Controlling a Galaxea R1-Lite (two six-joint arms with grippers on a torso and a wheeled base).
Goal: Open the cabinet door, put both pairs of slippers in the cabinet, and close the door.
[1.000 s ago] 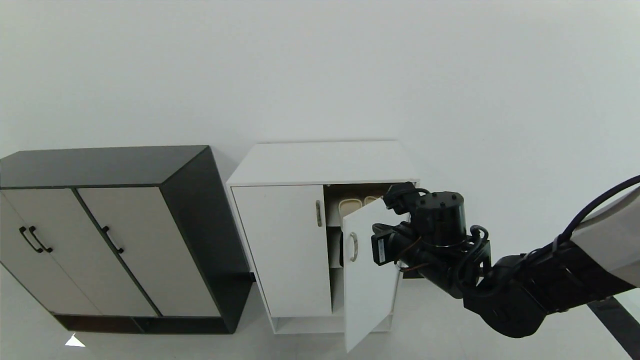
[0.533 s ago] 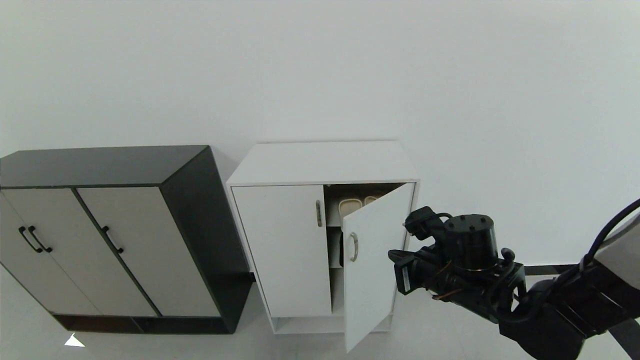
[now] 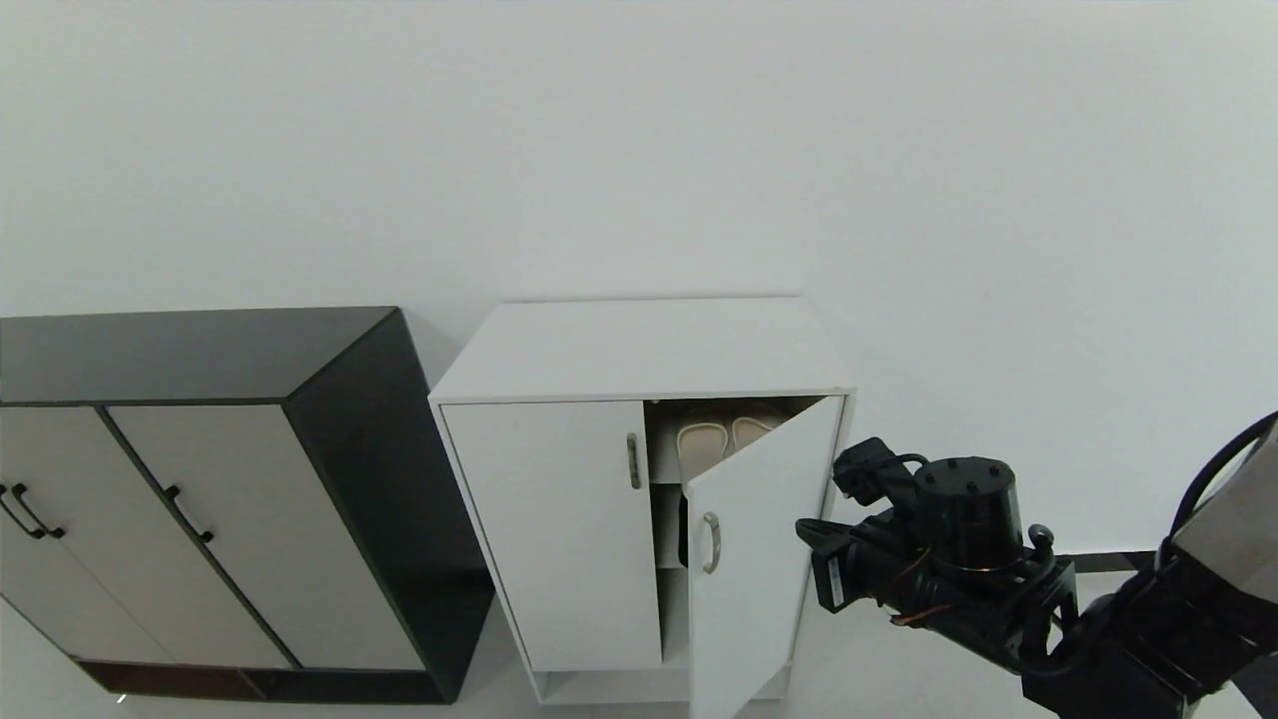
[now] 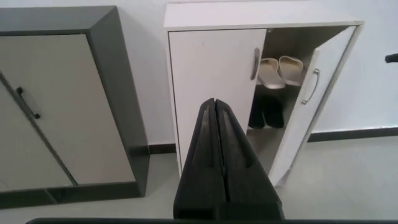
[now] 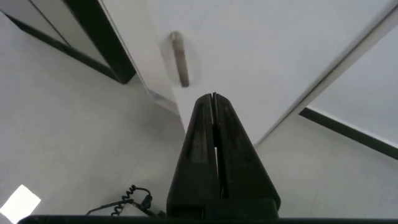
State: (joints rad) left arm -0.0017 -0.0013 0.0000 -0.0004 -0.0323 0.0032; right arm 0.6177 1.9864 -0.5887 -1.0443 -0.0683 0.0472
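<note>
Two slipper pairs shelved: beige pair (image 4: 280,68) above dark pair (image 4: 266,112); cabinet door (image 3: 749,599) ajar; left gripper (image 4: 214,102), right gripper (image 5: 214,97) both pinched closed, empty.

white cabinet (image 3: 639,345), right door (image 3: 749,559) half open; beige slippers (image 3: 702,446) top shelf, dark pair (image 4: 267,112) below.

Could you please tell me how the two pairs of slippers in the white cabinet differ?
Colour: the light pair is beige, the dark pair is black. Place: the light pair sits on the upper shelf, the dark pair on the shelf just below it. Both are inside the white cabinet, behind its right door, which stands ajar.
</note>
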